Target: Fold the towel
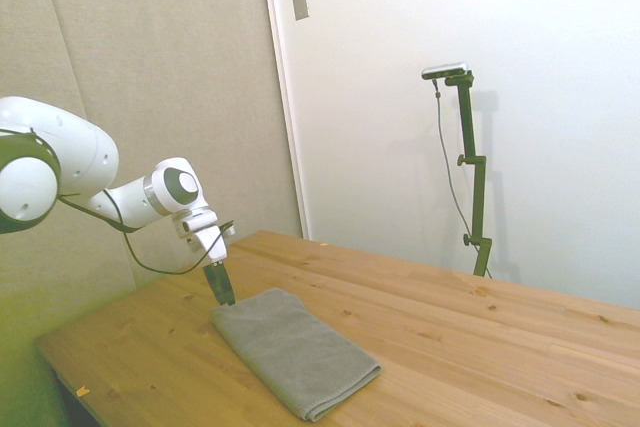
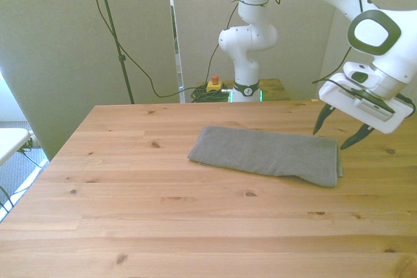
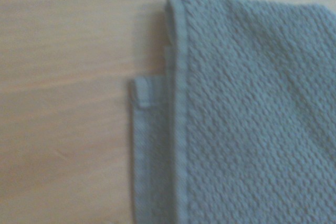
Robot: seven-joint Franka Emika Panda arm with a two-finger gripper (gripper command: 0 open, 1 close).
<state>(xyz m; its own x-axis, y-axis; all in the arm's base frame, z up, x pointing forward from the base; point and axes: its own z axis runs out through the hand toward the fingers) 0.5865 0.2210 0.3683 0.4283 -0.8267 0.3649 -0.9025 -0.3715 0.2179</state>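
- The plain grey terry-cloth towel (image 2: 270, 155) lies flat on the pale wooden worktop (image 2: 163, 213) as a long, narrow, layered strip, running from mid-table toward the front view's right.
- I read it as already folded at least once: in the wrist view a lower layer of the towel (image 3: 149, 150) pokes out from under the hemmed top layer, so the edges are stacked but not lined up.
- From the side view the towel (image 1: 295, 349) shows thick, rounded long edges, which fits a doubled cloth.
- What I judge is left: another fold, probably end to end to shorten the strip, though I can't say how many folds are wanted.
- The wrist picture is soft, so I may be miscounting layers; two seems likely, possibly more.
- My white arm's two-finger gripper (image 2: 339, 131) hangs over the towel's end at the front view's right, its dark jaws spread apart and holding nothing, tips close above the cloth or just beside its edge.
- In the side view the gripper (image 1: 220, 287) stands at the towel's near-arm end; contact I cannot confirm.
- No corner is lifted, so the next fold has not begun.
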